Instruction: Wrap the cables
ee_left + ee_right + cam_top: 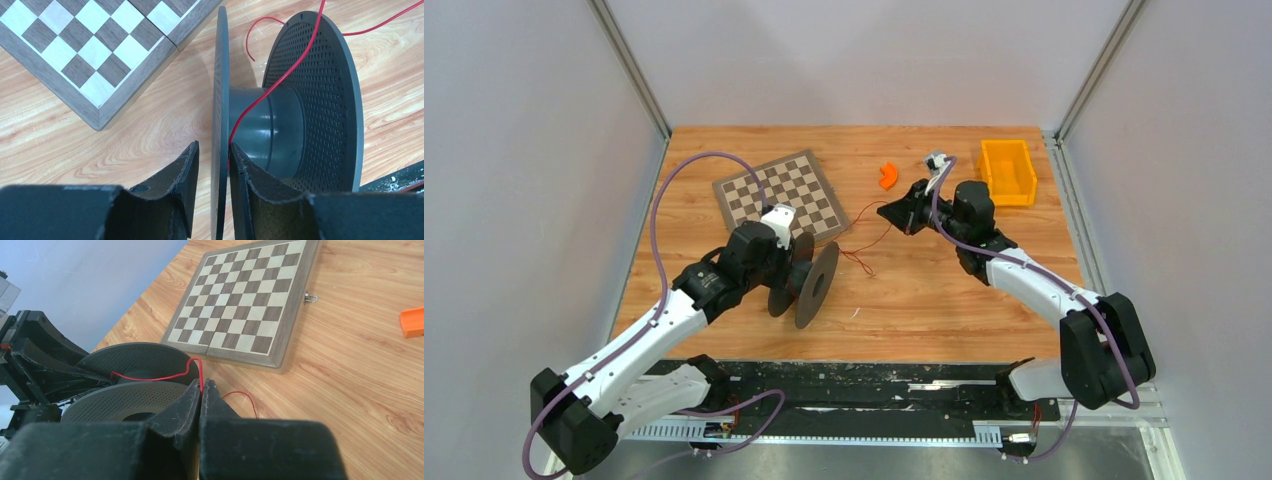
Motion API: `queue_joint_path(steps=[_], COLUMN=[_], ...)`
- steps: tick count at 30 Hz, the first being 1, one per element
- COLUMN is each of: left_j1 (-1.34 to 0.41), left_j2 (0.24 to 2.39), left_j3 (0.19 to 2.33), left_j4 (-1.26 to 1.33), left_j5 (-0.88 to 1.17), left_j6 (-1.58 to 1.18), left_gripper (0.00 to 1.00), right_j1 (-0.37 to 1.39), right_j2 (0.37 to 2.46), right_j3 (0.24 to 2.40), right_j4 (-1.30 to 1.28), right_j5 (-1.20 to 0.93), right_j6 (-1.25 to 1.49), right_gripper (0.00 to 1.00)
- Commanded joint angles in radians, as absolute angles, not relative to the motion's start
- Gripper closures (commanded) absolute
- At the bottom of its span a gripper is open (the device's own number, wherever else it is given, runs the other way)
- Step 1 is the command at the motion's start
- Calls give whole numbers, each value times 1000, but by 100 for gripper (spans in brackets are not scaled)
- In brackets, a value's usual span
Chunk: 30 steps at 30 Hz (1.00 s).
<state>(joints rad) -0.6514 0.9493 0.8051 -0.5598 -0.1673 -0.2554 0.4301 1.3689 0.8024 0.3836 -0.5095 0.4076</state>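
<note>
Both arms share one build: white shells on the long links, rounded black housings at the joints and blocky black bases. The left arm [639,345] carries a thick lilac cable [659,215] that loops wide of it from base to wrist. A second lilac cable [937,200] runs along the right arm [1034,280]. A small white camera box [776,222] sits on the left wrist, and a grey-white one [936,160] on the right. The left gripper [214,155] is matte black; its fingers [172,172] taper to thin tips with rough, chipped edges. The right gripper [201,390] has the same black, grainy fingers [182,407].
</note>
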Motion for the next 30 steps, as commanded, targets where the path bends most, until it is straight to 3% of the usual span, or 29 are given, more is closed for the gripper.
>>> queue_joint_path(steps=[1,3,13,27,30], left_j1=[-658,-659,-663,-663,-663], left_j2=[954,960,969,946,954], left_j3=[821,821,835,862,862], left_j4=[-541,-539,-535,-576,-582], left_j5=[-176,-168,-160,-246,-232], left_j6=[-246,-242,-246,-347,-343], left_gripper=[64,67,99,100,100], right_j1=[422,422,423,440,442], right_j2=[1345,1346,1373,1411,1425], right_j3=[801,799,796,838,873], right_j4=[451,457,529,427,344], right_j5=[-530,-532,-646,-700,-740], right_j6=[444,449,506,420,367], right_gripper=[100,100,100,93,78])
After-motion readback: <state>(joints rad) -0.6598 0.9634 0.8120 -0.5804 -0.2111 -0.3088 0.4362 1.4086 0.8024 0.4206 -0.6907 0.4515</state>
